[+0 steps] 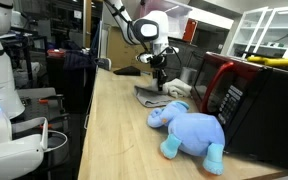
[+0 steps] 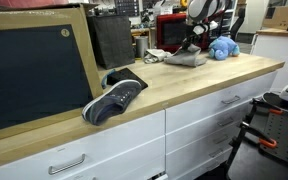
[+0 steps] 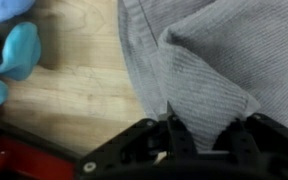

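A grey ribbed knit cloth (image 3: 199, 70) lies crumpled on a light wooden countertop (image 3: 74, 95). In the wrist view one fold of it is drawn up into a peak at 6 o'clock in the frame. There the black two-fingered gripper (image 3: 204, 135) is clenched on the fold, its fingers (image 3: 174, 135) pressing the fabric from both sides. In an exterior view the gripper (image 1: 159, 70) hangs straight down over the cloth (image 1: 154, 95), which sits toward the far end of the countertop (image 1: 104, 130). A light blue plush elephant (image 1: 189, 130) lies on its side at about 5 o'clock from the cloth, near it but apart; in the wrist view its paws (image 3: 9, 55) show at 9 o'clock. A red and black microwave oven (image 1: 234, 95) stands at 3 o'clock from the cloth, just behind the toy. In an exterior view the cloth (image 2: 187, 58) and toy (image 2: 222, 47) are at the far end of the counter (image 2: 184, 85), and a dark blue sneaker with a white sole (image 2: 114, 98) rests well apart at 7 o'clock, beside a large black board in a wooden frame (image 2: 34, 70).
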You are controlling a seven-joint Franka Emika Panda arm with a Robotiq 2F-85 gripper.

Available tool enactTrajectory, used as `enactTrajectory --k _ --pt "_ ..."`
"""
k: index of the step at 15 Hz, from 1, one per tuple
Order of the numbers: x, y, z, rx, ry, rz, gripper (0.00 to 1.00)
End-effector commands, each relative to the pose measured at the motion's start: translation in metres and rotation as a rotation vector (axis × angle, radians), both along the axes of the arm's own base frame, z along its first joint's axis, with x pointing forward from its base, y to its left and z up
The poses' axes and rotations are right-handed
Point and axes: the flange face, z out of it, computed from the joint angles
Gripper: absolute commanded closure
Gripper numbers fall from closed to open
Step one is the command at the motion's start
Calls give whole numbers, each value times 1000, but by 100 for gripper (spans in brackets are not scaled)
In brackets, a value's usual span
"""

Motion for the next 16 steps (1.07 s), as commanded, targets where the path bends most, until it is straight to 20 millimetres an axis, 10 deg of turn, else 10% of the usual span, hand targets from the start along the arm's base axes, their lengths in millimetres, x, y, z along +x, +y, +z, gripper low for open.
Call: enactTrajectory --k 1,2,7,12,16 --pt "6 -41 -3 -24 24 -65 98" --pt "4 -52 3 -29 20 -79 67" --pt "2 -74 39 -10 -43 -102 36" --pt "9 -40 88 98 -126 -55 1" --pt "13 10 101 186 -132 34 0"
